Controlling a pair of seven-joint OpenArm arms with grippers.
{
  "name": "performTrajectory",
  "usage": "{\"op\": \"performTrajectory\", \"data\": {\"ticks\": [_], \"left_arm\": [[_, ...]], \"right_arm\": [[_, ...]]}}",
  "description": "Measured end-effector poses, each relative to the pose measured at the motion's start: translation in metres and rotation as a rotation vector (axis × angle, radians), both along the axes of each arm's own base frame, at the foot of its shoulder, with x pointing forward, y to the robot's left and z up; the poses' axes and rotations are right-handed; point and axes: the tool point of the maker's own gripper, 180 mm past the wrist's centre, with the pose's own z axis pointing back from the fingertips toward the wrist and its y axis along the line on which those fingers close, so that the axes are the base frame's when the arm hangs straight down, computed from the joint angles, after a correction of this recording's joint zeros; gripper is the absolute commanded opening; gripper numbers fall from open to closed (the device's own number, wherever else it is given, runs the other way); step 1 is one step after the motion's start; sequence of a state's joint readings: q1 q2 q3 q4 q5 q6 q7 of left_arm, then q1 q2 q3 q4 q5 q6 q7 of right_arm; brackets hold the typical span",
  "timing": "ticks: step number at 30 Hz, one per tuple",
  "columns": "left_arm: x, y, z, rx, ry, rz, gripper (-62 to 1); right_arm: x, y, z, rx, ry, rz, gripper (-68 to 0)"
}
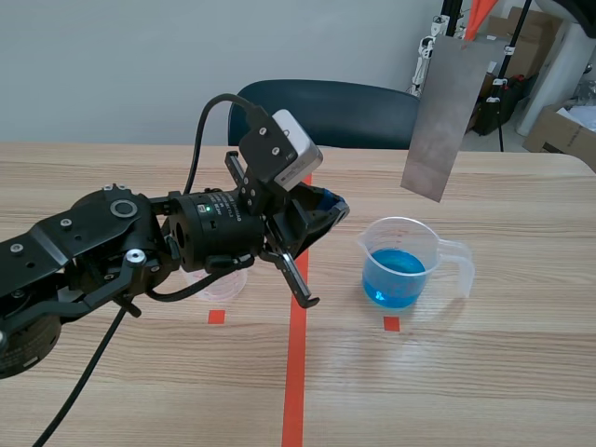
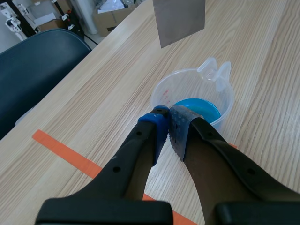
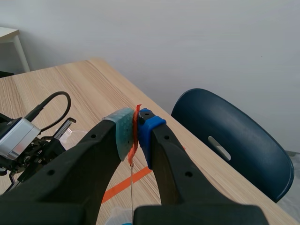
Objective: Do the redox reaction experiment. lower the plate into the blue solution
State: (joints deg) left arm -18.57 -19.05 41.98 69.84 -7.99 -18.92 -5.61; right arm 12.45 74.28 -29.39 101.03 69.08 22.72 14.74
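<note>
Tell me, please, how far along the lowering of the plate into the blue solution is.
Done: the right pincer is shut on the orange strip from which the plate hangs. In hand: the plate hangs in the air, higher than the rim of the beaker. Left: all of the lowering; its lower edge is clear of the blue solution. The left pincer is shut on nothing.

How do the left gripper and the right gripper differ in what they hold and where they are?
The left gripper is shut on nothing; the right gripper is shut on an orange strip. The left gripper sits low by the beaker; the right gripper is high above the table. Both are shut.
</note>
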Motion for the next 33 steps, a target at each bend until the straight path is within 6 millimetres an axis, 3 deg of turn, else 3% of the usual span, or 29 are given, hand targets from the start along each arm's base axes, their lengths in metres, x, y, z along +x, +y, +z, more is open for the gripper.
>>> {"op": "performTrajectory", "data": {"ticks": [24, 28, 33], "left_arm": [[0.0, 0.001, 0.0, -0.001, -0.001, 0.0, -56.9], [0.001, 0.007, 0.003, -0.023, -0.008, 0.001, -56.9], [0.002, 0.032, -0.001, -0.006, -0.026, 0.017, -56.9]], "right_arm": [[0.0, 0.0, -0.001, -0.006, 0.005, -0.001, -67.1], [0.0, 0.0, -0.001, -0.006, 0.005, -0.001, -67.1], [0.0, 0.0, -0.001, -0.006, 0.005, -0.001, -67.1]]}}
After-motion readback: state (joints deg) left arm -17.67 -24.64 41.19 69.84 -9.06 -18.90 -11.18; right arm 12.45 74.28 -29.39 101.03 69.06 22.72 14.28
